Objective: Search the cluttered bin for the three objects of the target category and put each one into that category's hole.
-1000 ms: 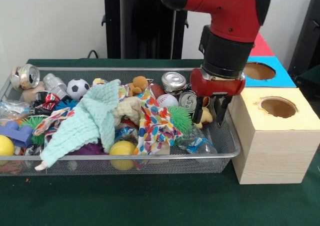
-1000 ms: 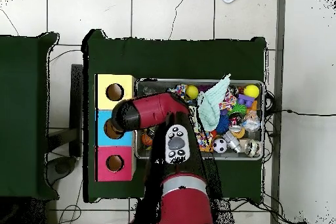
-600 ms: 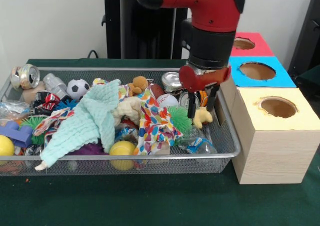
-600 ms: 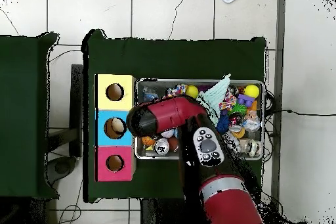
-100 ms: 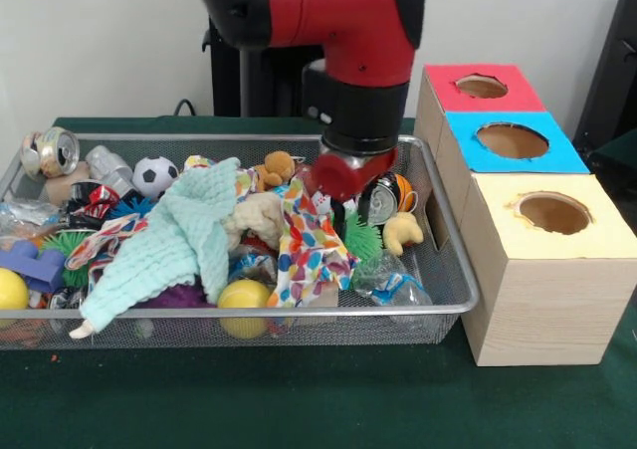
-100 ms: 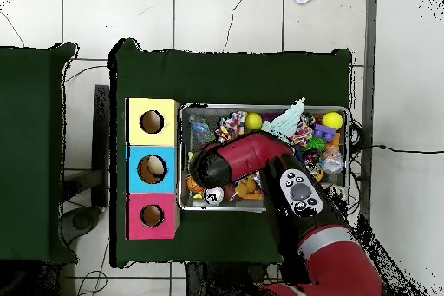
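Observation:
In the front view my gripper [image 5: 336,208] hangs from the red wrist, low over the right-centre of the wire bin [image 5: 450,295]. Its tip is among the clutter beside a white baseball [image 5: 323,202], a silver can [image 5: 378,202] and a green spiky ball [image 5: 360,238]. Whether it holds anything is hidden. Three boxes stand to the right of the bin, with a red hole [image 5: 481,86], a blue hole [image 5: 511,140] and a yellow hole [image 5: 554,213]. In the overhead view the arm [image 6: 227,162] covers the bin's part nearest the boxes. Something pale lies in the blue box's hole [image 6: 153,167].
The bin also holds a mint knit cloth [image 5: 174,235], a patterned cloth [image 5: 304,245], a soccer ball [image 5: 154,175], yellow balls [image 5: 244,295], a yellow duck [image 5: 403,232], a small teddy [image 5: 279,167], a crushed can [image 5: 58,150] and a clear plastic bottle [image 5: 393,282].
The arm swung away from the bin's end by the boxes toward the middle of the bin. The gripper now sits lower, among the objects near the baseball.

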### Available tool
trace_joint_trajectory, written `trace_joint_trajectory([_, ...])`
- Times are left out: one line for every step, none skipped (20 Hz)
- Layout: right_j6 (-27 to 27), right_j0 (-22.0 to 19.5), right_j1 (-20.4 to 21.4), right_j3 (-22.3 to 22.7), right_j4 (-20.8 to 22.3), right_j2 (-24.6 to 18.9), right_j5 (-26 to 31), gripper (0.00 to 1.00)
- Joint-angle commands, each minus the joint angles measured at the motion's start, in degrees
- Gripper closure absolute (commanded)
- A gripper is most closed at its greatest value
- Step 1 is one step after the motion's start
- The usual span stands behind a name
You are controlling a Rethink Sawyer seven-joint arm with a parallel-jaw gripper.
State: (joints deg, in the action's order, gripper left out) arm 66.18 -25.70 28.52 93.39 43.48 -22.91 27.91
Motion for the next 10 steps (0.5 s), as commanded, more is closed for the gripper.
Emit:
trace_joint_trajectory([-15.68,-4.99,-7.39,-2.29,6.17,-10.58,-2.42,0.00])
trace_joint_trajectory([-15.31,-5.49,-7.38,-2.16,5.67,-11.05,-1.46,0.00])
trace_joint_trajectory([-14.62,-5.47,-7.19,-2.14,5.65,-11.01,-1.04,0.00])
trace_joint_trajectory([-13.94,-5.46,-7.00,-2.12,5.63,-10.96,-0.63,0.00])
trace_joint_trajectory([-13.26,-5.44,-6.81,-2.09,5.61,-10.91,-0.21,0.00])
trace_joint_trajectory([-11.45,-4.22,-5.75,-1.57,4.93,-10.58,0.34,0.00])
trace_joint_trajectory([-10.79,-4.14,-5.44,-1.53,4.85,-10.28,1.14,0.00])
trace_joint_trajectory([-8.90,-2.99,-4.55,-0.82,4.71,-9.95,1.22,0.00])
trace_joint_trajectory([-8.41,-3.05,-4.43,-0.65,4.94,-9.64,1.21,0.00])
trace_joint_trajectory([-7.23,-2.49,-3.64,0.22,4.54,-9.61,1.12,0.00])
